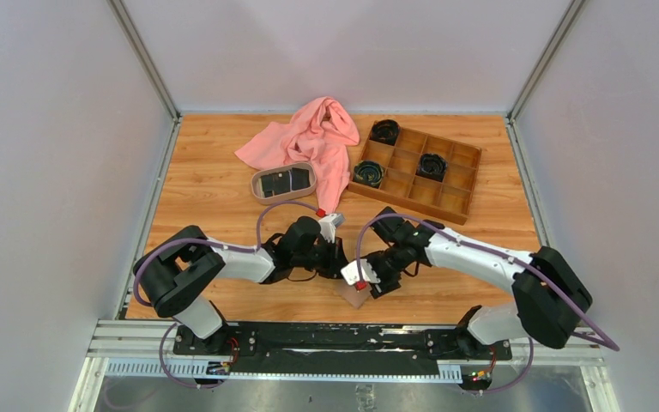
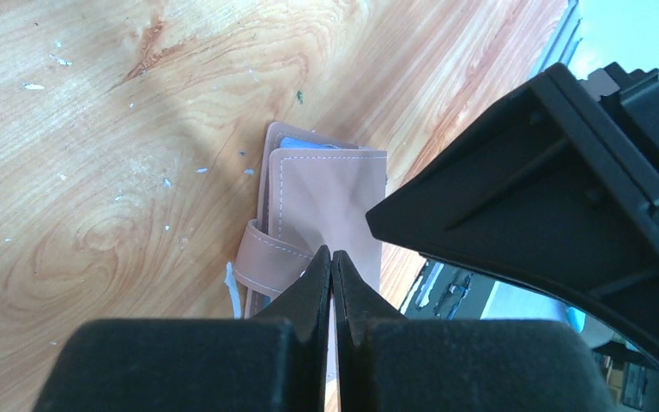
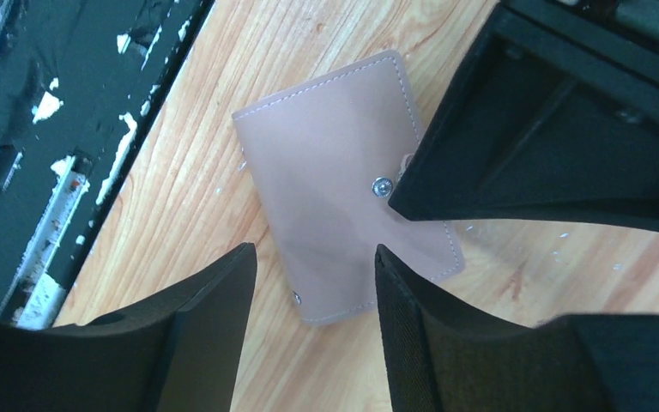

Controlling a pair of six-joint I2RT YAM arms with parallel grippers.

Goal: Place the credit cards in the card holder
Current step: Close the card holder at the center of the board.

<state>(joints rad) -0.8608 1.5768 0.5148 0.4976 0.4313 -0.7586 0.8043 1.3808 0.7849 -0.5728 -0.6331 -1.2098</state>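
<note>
Reaching inward, the left arm (image 1: 240,262) is folded low; dark credit cards (image 1: 281,181) are seen behind it in an oval tray (image 1: 255,184). The left gripper (image 2: 331,257) is pressed together over the closed card holder (image 3: 335,172), laid flat near the table's (image 1: 206,189) front edge. The right gripper (image 3: 313,257) is held with jaws apart above it.

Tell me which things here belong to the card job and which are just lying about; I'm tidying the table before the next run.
For the job:
- card holder, folded, on the table by the arms
- credit cards, dark, lying in the oval tray

Lying about:
- pink cloth
- wooden compartment box with dark coiled items
</note>
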